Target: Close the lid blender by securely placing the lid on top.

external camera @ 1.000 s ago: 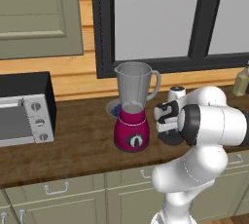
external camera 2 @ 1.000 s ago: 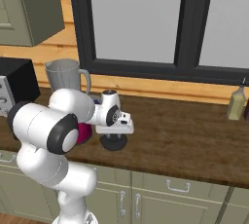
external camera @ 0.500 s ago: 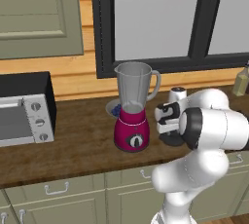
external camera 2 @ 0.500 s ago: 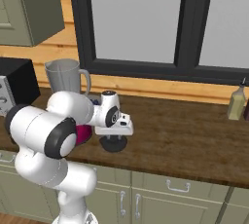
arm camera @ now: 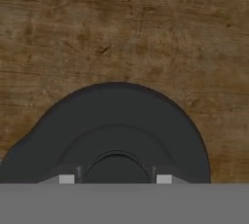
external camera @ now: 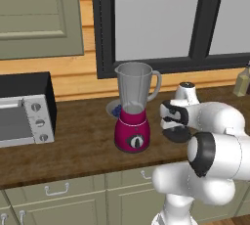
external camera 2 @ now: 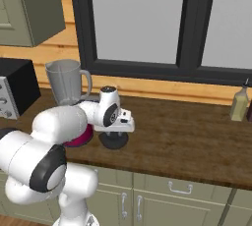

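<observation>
1. Gripper (arm camera: 115,179) poised directly over the lid (arm camera: 112,130), a flat black disc held above the dark wood counter (arm camera: 146,28); in the hand view the two finger tips (arm camera: 66,179) stand one on each side of the lid's raised centre, set apart, holding it between them.

2. Seen from the left base view, the lid (external camera: 177,134) is held above the counter (external camera: 78,146) to the right of the blender (external camera: 134,106), near it but not touching, with the gripper (external camera: 176,126) just above it.

3. From the right base view, the gripper (external camera 2: 116,132) hangs low over the lid (external camera 2: 114,141), which it holds above the counter (external camera 2: 187,141) just beside the blender (external camera 2: 69,97); the arm's white body covers much of the magenta base.

4. Blender standing upright, its clear grey jar open at the top, the handle on the side towards the lid, the dark dial facing the front edge of the counter.

5. Pale plate (external camera: 115,108) with blue contents sits behind the blender, partly hidden by the jar.

6. Toaster oven (external camera: 24,114), silver and black, stands at the left end of the counter, well apart from the lid.

7. Bottle (external camera 2: 239,104) stands by the wall at the far right, under the dark-framed window (external camera 2: 142,23).
</observation>
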